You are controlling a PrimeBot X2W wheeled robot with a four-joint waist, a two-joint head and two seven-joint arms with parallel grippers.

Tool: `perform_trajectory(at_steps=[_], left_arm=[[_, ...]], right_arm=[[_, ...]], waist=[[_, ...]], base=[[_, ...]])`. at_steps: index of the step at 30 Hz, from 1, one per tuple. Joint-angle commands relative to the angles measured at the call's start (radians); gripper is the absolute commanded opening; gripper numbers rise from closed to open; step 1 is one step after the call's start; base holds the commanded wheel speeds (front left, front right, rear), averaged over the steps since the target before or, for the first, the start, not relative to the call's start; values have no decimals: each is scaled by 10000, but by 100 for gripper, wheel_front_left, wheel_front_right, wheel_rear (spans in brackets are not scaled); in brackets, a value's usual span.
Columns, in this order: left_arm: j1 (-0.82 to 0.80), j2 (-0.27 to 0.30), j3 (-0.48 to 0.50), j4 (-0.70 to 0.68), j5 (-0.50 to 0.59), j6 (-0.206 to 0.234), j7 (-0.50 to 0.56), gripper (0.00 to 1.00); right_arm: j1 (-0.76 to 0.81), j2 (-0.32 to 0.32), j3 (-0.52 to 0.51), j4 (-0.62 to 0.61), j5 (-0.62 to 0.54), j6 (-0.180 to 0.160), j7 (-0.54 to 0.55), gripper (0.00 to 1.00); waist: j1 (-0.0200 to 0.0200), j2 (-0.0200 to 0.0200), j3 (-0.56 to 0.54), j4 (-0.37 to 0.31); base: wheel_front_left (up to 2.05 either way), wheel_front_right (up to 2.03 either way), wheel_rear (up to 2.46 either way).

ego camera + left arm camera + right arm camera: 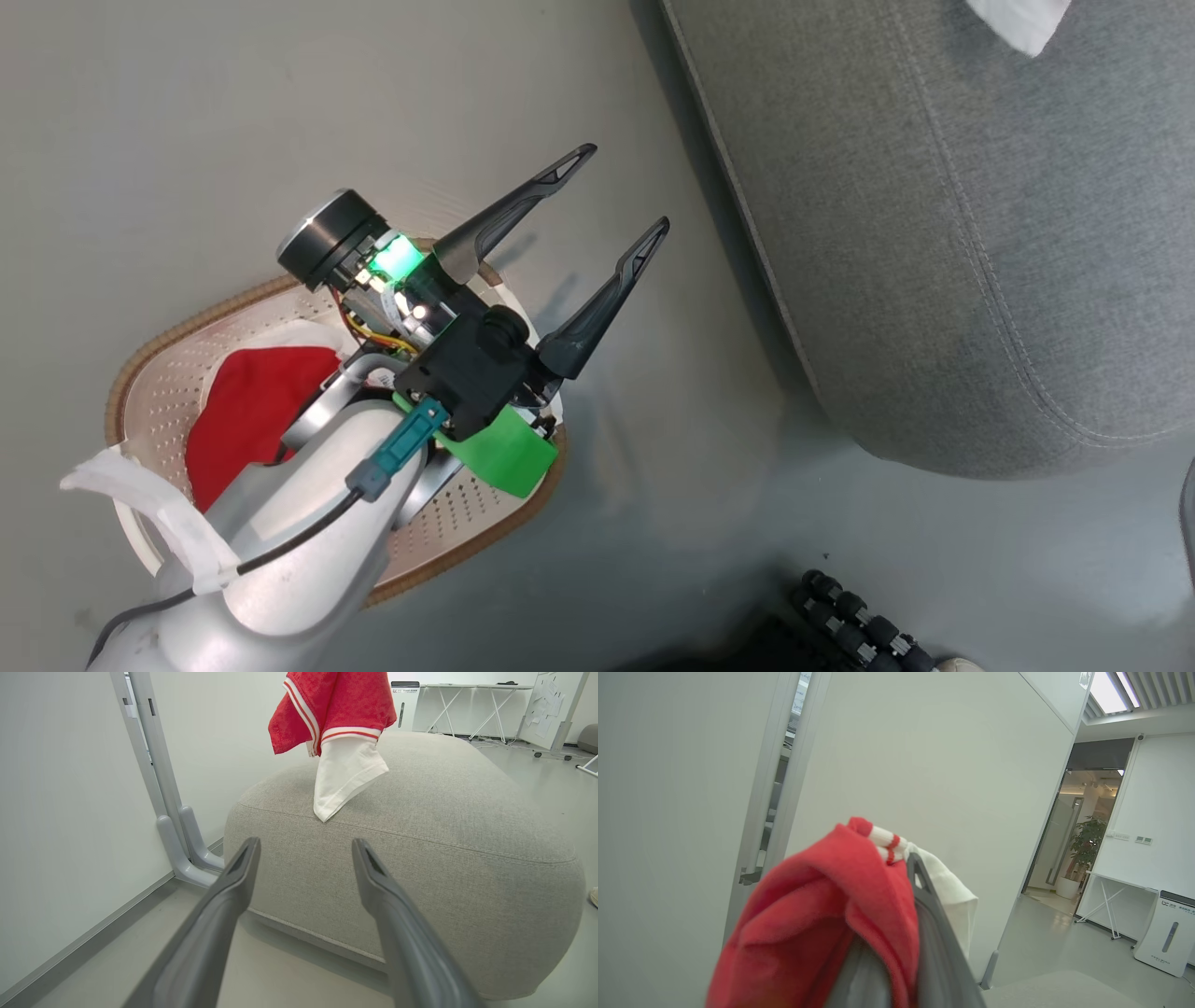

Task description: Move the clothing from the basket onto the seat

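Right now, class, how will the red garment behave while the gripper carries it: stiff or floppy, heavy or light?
Probably floppy: the red garment hangs in folds, its white cuff dangling limp. Likely light: it bunches over the right gripper.

- I see a smooth grey floor (280, 93) on the head camera.
- A white wall (70, 812) stands to one side, with a grey post (161, 788) footed at its base.
- Far back are white tables (472, 687) and a board (546, 714).
- My right wrist camera gives me a ceiling light (1111, 690), a doorway (1092, 812), a plant (1085, 847) and a white appliance (1164, 935).
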Motion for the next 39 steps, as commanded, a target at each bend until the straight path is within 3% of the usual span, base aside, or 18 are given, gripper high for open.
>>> perform_trajectory(at_steps=[1, 6, 11, 21, 31, 32, 33, 39], left_arm=[[-181, 112, 44, -40, 66, -27, -10, 100], [-253, 246, 96, -92, 101, -27, -10, 100], [-332, 319, 18, -73, 97, -27, -6, 100], [-407, 366, -39, -37, 11, -27, -7, 100], [-462, 289, -35, 9, -6, 19, -8, 100], [-445, 268, -37, 7, -15, 28, -8, 100], [-419, 256, -30, 10, -19, 36, -8, 100], [-187, 176, 79, 36, -64, 128, -8, 100]], right_arm=[[-317, -173, -174, 229, -90, -12, -20, 0], [-676, -377, -741, 1270, -422, -12, -17, 0], [-366, -12, -1260, 2370, -1042, -14, -13, 0], [403, 633, -1835, 3512, -1645, -14, -12, 0], [501, 694, -1909, 4646, -1637, -14, -12, 0], [539, 709, -1932, 4645, -1596, -14, -12, 32], [595, 759, -1938, 4609, -1543, -14, -12, 100], [1217, 880, -1606, 4106, -1103, -14, -12, 100]], waist=[[-2, 90, 506, 254], [-2, 90, 873, 249], [-2, 90, 1111, 276], [-2, 90, 1206, 336], [-2, 90, 1126, 425], [-2, 90, 1080, 429], [-2, 90, 1018, 422], [-2, 90, 494, 333]], base=[[0, 0, 0], [0, 0, 0], [0, 0, 0], [0, 0, 0], [0, 0, 0], [0, 0, 0], [0, 0, 0], [0, 0, 0]])
